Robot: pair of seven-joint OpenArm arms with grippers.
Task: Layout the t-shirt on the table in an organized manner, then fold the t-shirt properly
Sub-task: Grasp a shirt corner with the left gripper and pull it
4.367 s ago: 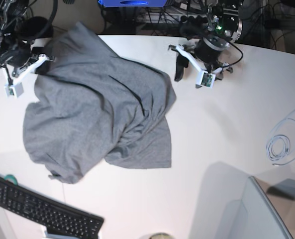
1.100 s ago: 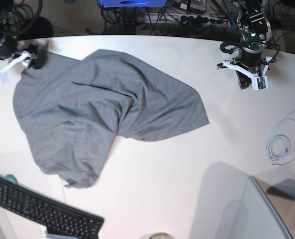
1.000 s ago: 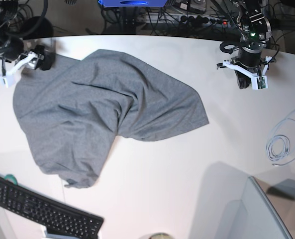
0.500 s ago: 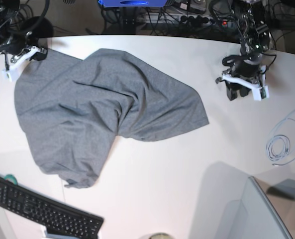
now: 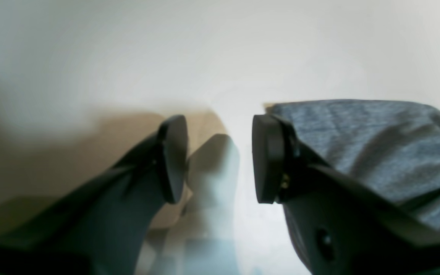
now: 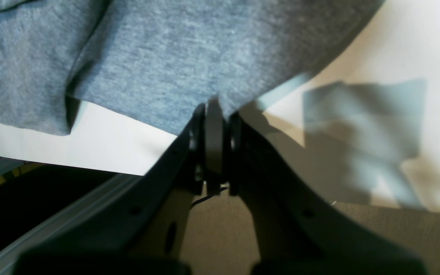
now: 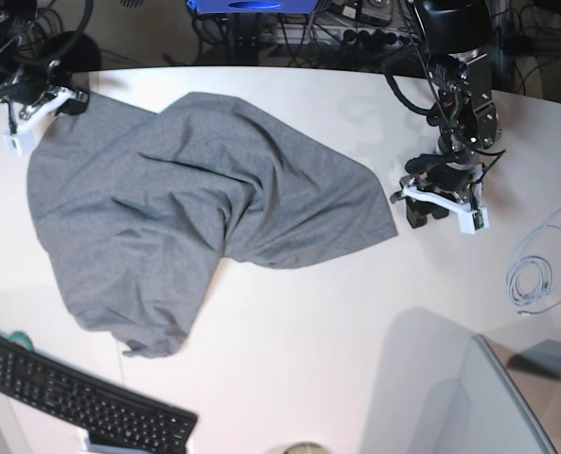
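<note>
Base view: grey t-shirt (image 7: 195, 208) lies rumpled across the far-left part of the white table (image 7: 337, 359), both arms at its edges.
Right gripper (image 6: 214, 114) has its jaws pressed together on the shirt's hem at the table's far-left corner. Left gripper (image 5: 220, 156) sits low over the tabletop just beside the shirt's right corner, jaws spread, nothing between them. Black keyboard (image 7: 81, 397) at the near-left edge, coiled cable (image 7: 531, 279) near the right edge.

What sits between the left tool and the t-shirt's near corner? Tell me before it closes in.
Nothing visible does. The left tool hangs open just beside the t-shirt corner, and only bare table lies between them. In the left wrist view the cloth edge already reaches one finger, but none lies between the fingers.
</note>
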